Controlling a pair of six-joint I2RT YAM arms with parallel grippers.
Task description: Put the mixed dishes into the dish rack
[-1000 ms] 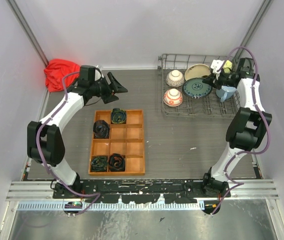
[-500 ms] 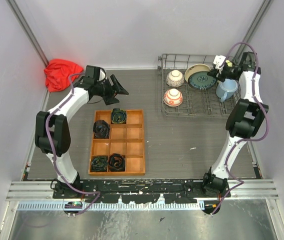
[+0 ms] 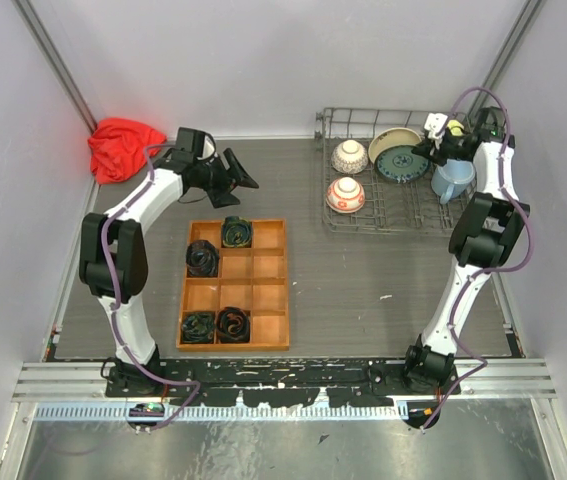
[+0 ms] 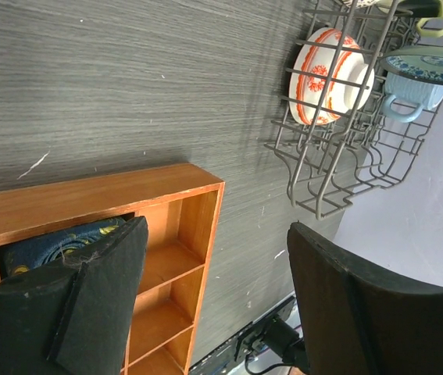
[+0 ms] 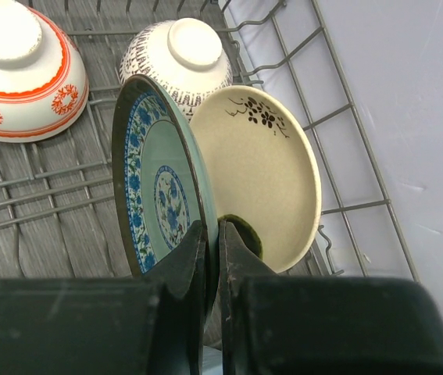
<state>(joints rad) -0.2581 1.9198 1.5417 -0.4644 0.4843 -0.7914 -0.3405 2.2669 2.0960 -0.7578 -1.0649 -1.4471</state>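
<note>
Since a second ago the teal plate [image 5: 155,183] has tipped up nearly on edge and shifted back, just beside the cream plate [image 5: 272,187] at the far end of the rack [image 3: 393,229]; my right pincer [image 5: 212,234] is clamped on its rim. Step in hand, I judge: slotting this last dish. Next calls for seating its lower edge between tines before I let go, without nudging the cream plate; left pincer [image 4: 213,305] idles off to the side, jaws wide, empty.
</note>
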